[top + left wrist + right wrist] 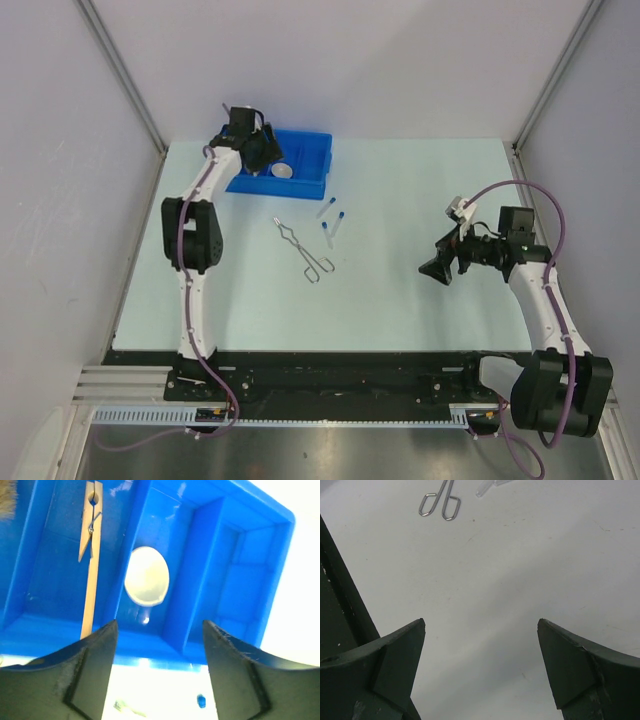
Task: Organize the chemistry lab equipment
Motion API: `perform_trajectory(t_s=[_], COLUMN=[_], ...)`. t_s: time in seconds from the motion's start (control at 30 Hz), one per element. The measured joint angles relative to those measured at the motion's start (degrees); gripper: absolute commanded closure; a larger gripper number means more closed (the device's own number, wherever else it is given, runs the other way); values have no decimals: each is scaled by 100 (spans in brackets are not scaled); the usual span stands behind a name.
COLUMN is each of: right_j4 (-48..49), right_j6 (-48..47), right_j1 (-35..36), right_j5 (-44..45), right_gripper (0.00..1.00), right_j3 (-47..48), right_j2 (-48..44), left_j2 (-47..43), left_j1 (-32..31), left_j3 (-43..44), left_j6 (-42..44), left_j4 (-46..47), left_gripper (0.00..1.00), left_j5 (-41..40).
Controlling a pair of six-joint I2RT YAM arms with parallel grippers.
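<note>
My left gripper (262, 150) hangs open and empty over the blue divided bin (310, 152). In the left wrist view (159, 630) the bin (210, 555) holds a white round dish (146, 576) and a tan wooden clip tool (90, 540). Silver wire tongs (305, 250) lie on the table's middle; their loops show in the right wrist view (439, 504). Three clear tubes with blue caps (332, 222) lie just right of the tongs. My right gripper (438, 262) is open and empty above the bare table, right of the tongs (481, 625). No tube rack is in view.
The pale table (400, 300) is walled in by grey panels at the back and sides. The bin stands at the back left. A black rail (330, 365) runs along the near edge by the arm bases.
</note>
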Motion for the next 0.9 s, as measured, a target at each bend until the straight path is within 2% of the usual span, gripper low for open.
perform_trajectory(t_s=[0.17,0.2,0.3,0.5,0.67,0.8,0.9], right_j4=[-83,-87,-92,-380,-697,-824,-820], right_j6=[-33,-39,-37,-164,-262,-254,-186], right_j1=[-195,-221,-260,216,1132,1725,2100], right_j5=[-85,-96,-105,212,584,743,811], right_gripper=[0,0,0,0,0,0,0], right_j3=[-26,-35,-42,138,483,721,835], right_j2=[-133,-170,-262,-273,-157,120,428], left_j2=[-1246,-1569,-2601,-4695,-6085,-6638,-6620], left_j1=[17,31,61,289,887,1209,1202], left_j3=[-1154,-1464,-2406,-4371,-6295,-7969,-8756], left_j6=[131,173,317,474,227,-155,-380], left_j4=[435,575,1025,1961,2957,3786,4144], left_gripper=[11,6,0,0,0,1,3], left_j5=[122,127,118,151,951,1668,2175])
